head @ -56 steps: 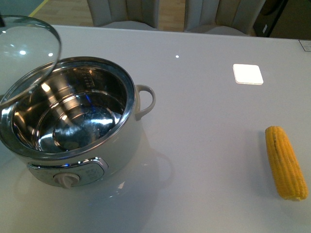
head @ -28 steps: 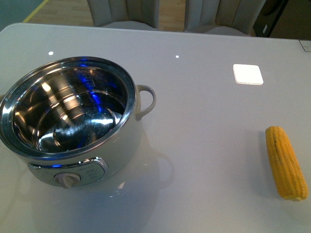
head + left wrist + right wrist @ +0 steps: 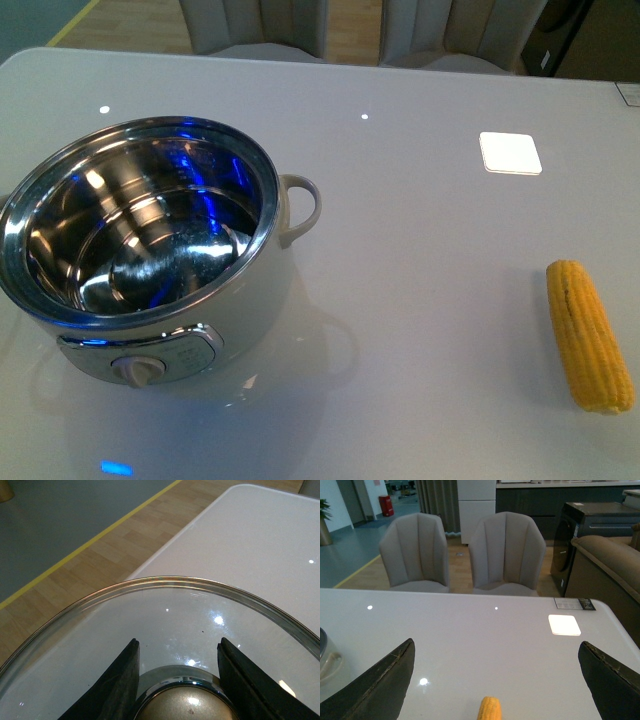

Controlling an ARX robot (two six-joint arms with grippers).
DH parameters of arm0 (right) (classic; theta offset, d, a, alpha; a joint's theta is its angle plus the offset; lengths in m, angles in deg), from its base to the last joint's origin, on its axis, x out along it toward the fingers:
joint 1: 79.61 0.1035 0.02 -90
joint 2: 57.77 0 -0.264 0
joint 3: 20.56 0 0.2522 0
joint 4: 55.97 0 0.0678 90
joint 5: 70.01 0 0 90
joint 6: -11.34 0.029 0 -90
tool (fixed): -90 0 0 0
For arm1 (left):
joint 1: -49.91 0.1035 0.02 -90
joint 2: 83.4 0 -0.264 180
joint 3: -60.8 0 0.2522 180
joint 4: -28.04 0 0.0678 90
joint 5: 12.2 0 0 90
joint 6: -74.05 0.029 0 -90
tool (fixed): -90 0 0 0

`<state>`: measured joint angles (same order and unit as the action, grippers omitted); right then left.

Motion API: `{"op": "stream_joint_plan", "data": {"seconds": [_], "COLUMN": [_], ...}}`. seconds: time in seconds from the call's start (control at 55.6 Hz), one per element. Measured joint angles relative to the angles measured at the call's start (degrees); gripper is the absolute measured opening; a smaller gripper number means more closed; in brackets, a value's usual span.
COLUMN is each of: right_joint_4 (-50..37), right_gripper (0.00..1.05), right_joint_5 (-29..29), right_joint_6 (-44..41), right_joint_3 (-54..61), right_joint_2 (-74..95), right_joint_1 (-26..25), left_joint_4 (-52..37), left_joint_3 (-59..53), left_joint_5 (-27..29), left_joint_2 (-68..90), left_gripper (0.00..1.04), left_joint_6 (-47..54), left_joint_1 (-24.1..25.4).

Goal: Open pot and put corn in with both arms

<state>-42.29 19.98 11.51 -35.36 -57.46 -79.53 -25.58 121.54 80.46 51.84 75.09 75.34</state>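
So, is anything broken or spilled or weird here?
Nothing stands out. The white round electric pot stands upright, open and empty on the white table, with only blue light glints inside. The yellow corn cob lies whole to its right. The glass lid is off, its brass-coloured knob held by the left gripper.

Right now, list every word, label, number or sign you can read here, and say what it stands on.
Nothing can be read.
Card at the far corner of the table: dark print, too small.
Pot, front panel around the dial: marks blurred.
White square: blank.
Glass lid: no print.
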Motion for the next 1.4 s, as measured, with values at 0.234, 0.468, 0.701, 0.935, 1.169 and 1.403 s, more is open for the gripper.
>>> {"op": "stream_joint_plan", "data": {"seconds": [0.234,0.468,0.701,0.935,1.169,1.403], "right_joint_4": [0.0,0.0,0.0,0.0,0.0,0.0], "right_gripper": [0.96,0.96,0.96,0.96,0.96,0.96], "right_joint_5": [0.0,0.0,0.0,0.0,0.0,0.0], "right_joint_6": [0.0,0.0,0.0,0.0,0.0,0.0], "right_joint_3": [0.0,0.0,0.0,0.0,0.0,0.0], "right_joint_2": [0.0,0.0,0.0,0.0,0.0,0.0], "right_joint_1": [0.0,0.0,0.0,0.0,0.0,0.0], "left_joint_4": [-2.4,-3.9,-5.1,-6.2,-6.8,-6.5], "left_joint_3": [4.4,8.6,10.8,12.2,12.4,10.3], "left_joint_5": [-2.1,-4.0,-4.7,-5.0,-4.5,-4.2], "left_joint_2": [6.3,12.1,16.2,18.1,18.5,15.9], "left_gripper": [0.41,0.41,0.41,0.41,0.60,0.96], "left_joint_6": [-0.5,-1.8,-1.9,-0.9,-0.7,-0.9], "left_joint_1": [-0.9,-1.6,-1.7,-1.3,-1.3,-1.6]}}
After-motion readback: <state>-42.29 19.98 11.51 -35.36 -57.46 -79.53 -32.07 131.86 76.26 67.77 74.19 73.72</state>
